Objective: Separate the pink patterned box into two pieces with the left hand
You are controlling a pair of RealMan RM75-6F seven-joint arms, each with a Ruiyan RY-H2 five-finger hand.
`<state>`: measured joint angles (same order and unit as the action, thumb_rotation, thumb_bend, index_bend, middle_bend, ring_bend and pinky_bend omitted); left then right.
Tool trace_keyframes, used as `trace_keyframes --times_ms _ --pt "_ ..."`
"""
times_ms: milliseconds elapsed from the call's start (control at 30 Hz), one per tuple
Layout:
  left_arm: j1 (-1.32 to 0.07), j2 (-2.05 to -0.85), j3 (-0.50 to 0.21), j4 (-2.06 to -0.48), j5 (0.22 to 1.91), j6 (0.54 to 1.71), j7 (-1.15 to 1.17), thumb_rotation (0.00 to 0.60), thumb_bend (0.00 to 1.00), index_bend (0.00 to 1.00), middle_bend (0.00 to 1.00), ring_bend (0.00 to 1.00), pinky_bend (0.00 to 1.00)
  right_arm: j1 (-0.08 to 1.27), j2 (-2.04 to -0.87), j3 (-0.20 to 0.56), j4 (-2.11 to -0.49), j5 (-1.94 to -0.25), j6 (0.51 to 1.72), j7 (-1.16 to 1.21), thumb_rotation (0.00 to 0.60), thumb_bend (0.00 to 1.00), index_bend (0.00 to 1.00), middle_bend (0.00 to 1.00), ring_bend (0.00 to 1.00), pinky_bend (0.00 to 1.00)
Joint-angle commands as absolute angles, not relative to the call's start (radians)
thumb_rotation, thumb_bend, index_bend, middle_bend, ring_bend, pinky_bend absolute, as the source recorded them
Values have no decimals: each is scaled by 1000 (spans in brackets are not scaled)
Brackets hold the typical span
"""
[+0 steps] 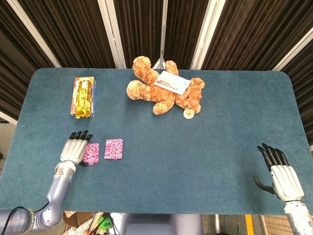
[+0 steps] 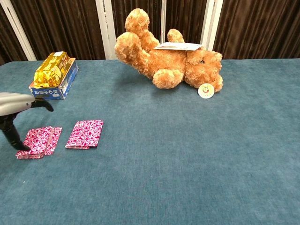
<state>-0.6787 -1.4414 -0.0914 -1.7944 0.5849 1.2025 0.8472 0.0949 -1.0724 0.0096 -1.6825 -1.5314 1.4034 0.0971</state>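
Observation:
The pink patterned box lies in two flat pieces on the blue table. The left piece (image 1: 91, 152) (image 2: 40, 141) sits a short gap from the right piece (image 1: 113, 149) (image 2: 85, 133). My left hand (image 1: 75, 148) (image 2: 14, 110) hovers over the left piece's outer edge with its fingers apart. It holds nothing, and one fingertip (image 2: 21, 146) reaches down beside that piece. My right hand (image 1: 279, 174) rests near the table's front right edge, fingers spread and empty; the chest view does not show it.
A yellow-and-blue packet box (image 1: 83, 97) (image 2: 52, 74) lies at the back left. A brown teddy bear (image 1: 164, 92) (image 2: 166, 61) with a white card on it sprawls at the back centre, a small round tag (image 2: 206, 90) beside it.

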Motion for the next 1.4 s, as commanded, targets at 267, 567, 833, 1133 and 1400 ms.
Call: trace_keyframes --times_ms 267,567,833,1133,1400 --pt "-727 -1509 -105 -1801 536 1240 916 600 237 162 0 0 0 95 -1070 9 -1682 -1531 1402 103 600 363 0 0 0 49" --pt "-773 -1606 -139 -1734 499 1237 937 600 303 168 0 0 0 95 -1070 8 -1683 -1532 1401 104 600 363 0 0 0 49" --pt "-818 -1664 -163 -1690 456 1243 985 600 311 161 0 0 0 96 -1068 8 -1682 -1532 1398 113 600 363 0 0 0 49" --pt "-843 -1697 -179 -1647 409 1239 1003 600 311 164 0 0 0 98 -1064 8 -1684 -1532 1395 120 600 363 0 0 0 49" --pt "-855 -1710 -181 -1623 386 1234 1011 600 328 257 0 0 0 98 -1064 8 -1686 -1530 1395 122 600 363 0 0 0 49"
